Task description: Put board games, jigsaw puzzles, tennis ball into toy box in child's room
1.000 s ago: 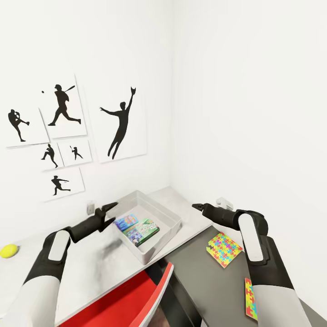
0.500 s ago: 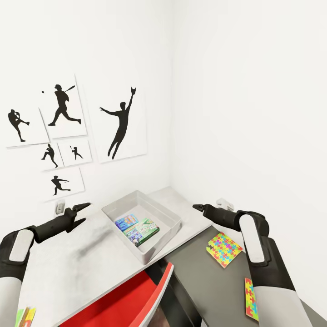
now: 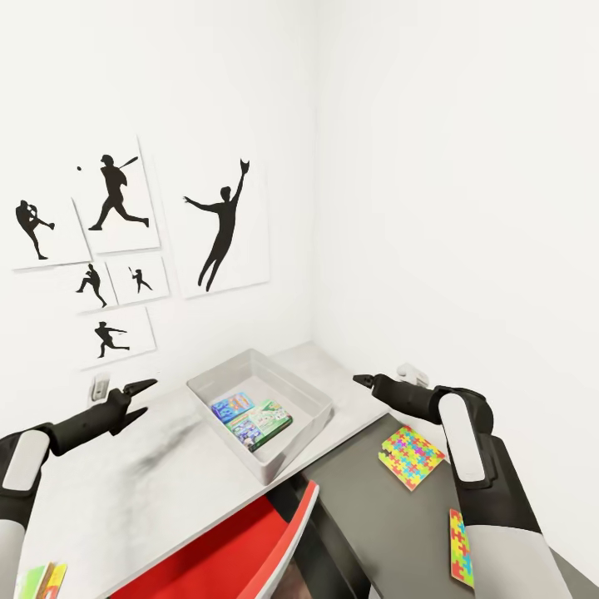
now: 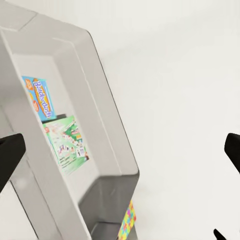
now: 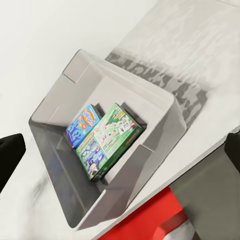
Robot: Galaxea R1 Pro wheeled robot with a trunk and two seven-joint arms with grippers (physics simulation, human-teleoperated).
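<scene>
Between placements: toy box (image 3: 314, 399), a shallow pale grey sloped-wall tray on the bench (image 3: 166, 466), holding two flat printed board games (image 3: 251, 419); jigsaw puzzles (image 3: 410, 456), thin bright interlocking boards, lying outside on the dark lower section. Left claw (image 3: 137, 397) and right claw (image 3: 360, 381) apart-fingered, empty. Next, by judgement: low edge pinch on a puzzle.

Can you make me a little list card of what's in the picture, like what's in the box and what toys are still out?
toy box: on the pale table, near the wall corner
inside box: blue board game and green board game, lying flat
puzzles out: one jigsaw puzzle on the dark lower section, second jigsaw puzzle nearer the robot
left tool: open, empty, left of the box
right tool: empty, right of the box; fingers wide apart in the right wrist view
wall: black sports pictures
</scene>
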